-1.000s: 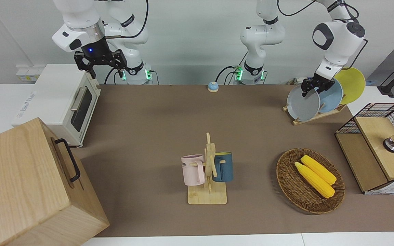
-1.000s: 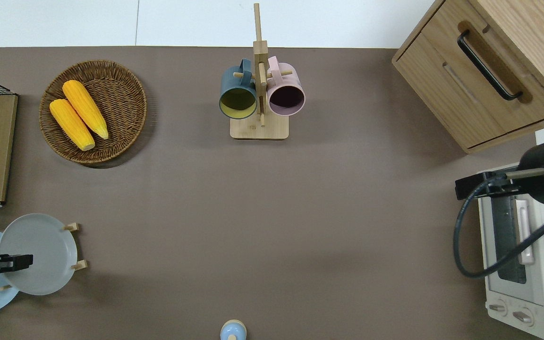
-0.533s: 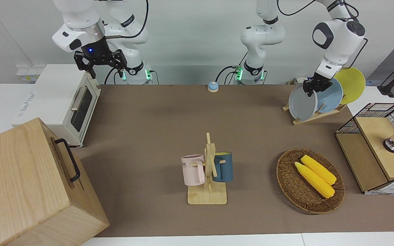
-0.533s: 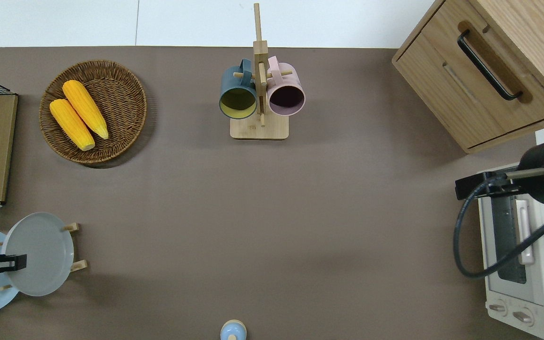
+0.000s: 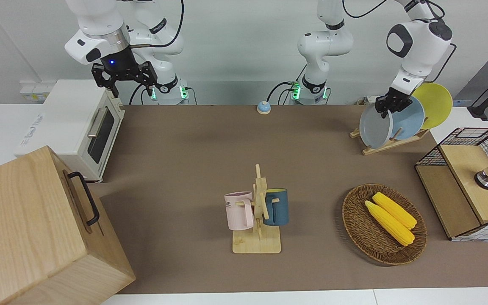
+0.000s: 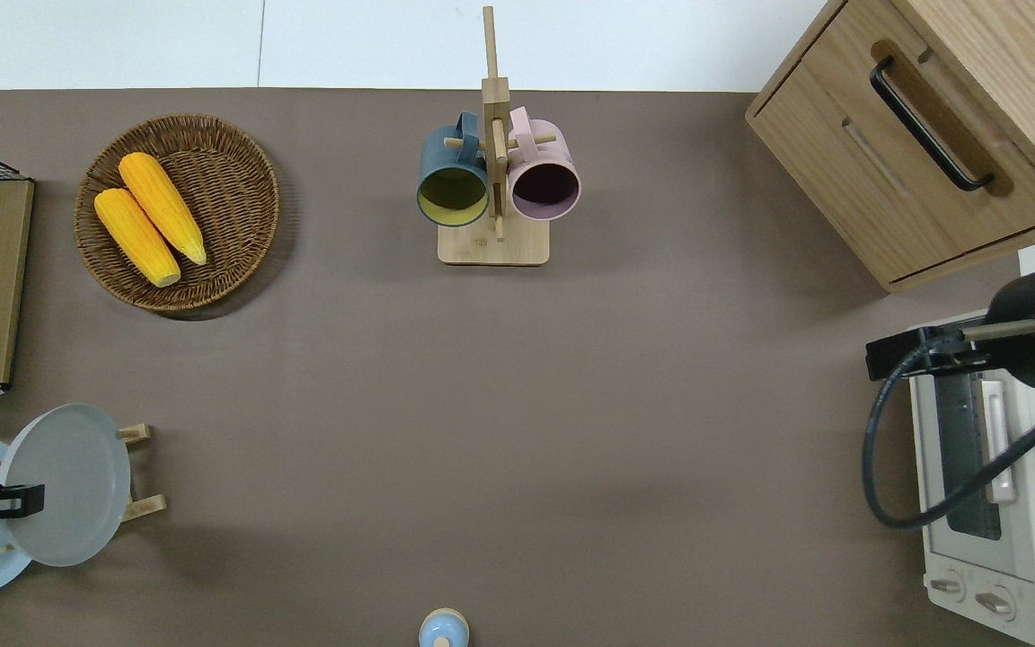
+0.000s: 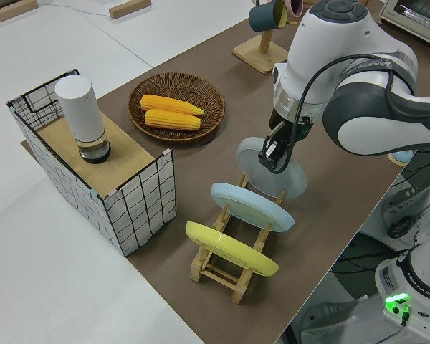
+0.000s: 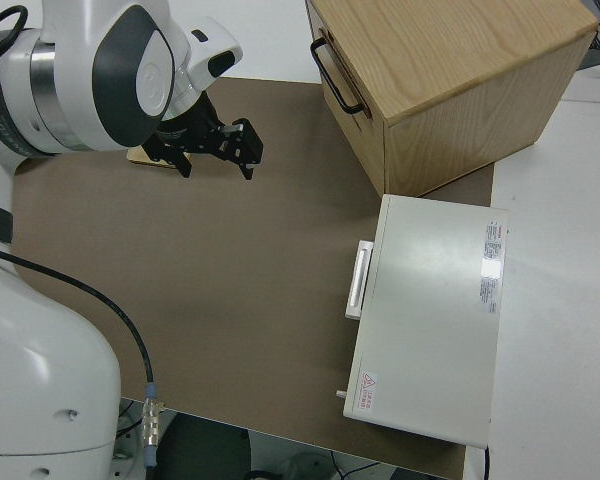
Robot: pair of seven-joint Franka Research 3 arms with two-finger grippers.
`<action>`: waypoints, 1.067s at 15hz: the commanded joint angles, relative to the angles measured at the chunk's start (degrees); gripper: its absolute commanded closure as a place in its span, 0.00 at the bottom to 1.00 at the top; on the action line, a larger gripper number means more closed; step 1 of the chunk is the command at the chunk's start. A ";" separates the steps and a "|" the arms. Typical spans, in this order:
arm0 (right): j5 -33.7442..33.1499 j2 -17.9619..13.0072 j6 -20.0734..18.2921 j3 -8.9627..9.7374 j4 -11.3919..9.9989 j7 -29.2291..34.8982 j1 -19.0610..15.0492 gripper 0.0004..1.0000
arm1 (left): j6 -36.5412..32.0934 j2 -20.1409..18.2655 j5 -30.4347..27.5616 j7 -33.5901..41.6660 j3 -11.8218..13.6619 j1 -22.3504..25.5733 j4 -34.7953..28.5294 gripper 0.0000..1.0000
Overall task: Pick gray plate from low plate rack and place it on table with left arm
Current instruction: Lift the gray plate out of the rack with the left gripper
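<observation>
Gray plate (image 6: pixel 64 485): at the low plate rack (image 5: pixel 390 142), left arm's end, rim pinched by left gripper (image 5: pixel 386 105).
Done: grasp.
Left: lifting clear, setting on table (image 6: pixel 517 404).
Right arm: parked.

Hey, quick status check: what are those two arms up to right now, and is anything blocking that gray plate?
Left gripper shut on gray plate. Plate tilted up at rack, blue plate just beside it. Right arm parked, fingers open.
</observation>
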 commanded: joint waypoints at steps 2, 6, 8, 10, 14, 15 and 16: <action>0.43 -0.14 -0.83 0.38 0.35 0.01 -0.41 0.01 | -9.80 -1.88 0.79 -0.67 -2.24 -0.42 7.16 1.00; 0.43 -0.14 -0.83 0.38 0.35 0.01 -0.41 0.01 | -18.59 -1.88 0.18 -3.38 -4.35 -0.50 14.29 1.00; 0.43 -0.14 -0.83 0.29 0.35 0.01 -0.41 0.01 | -21.85 -1.88 -0.34 -4.88 -5.40 -0.77 15.70 1.00; 0.43 -0.14 -0.83 0.29 0.35 0.01 -0.41 0.01 | -24.13 -2.14 -4.89 -5.06 -6.46 -0.77 15.88 1.00; 0.43 -0.14 -0.83 0.29 0.35 -0.08 -0.41 0.01 | -28.09 -2.76 -14.20 -6.02 -7.42 -0.77 15.62 1.00; 0.43 -0.14 -0.83 0.29 0.35 0.01 -0.41 0.01 | -28.36 -2.76 -16.67 -7.34 -7.87 -0.77 15.01 1.00; 0.43 -0.14 -0.83 0.38 0.35 -0.08 -0.41 0.01 | -28.36 -2.67 -17.83 -7.70 -8.48 -0.77 14.66 1.00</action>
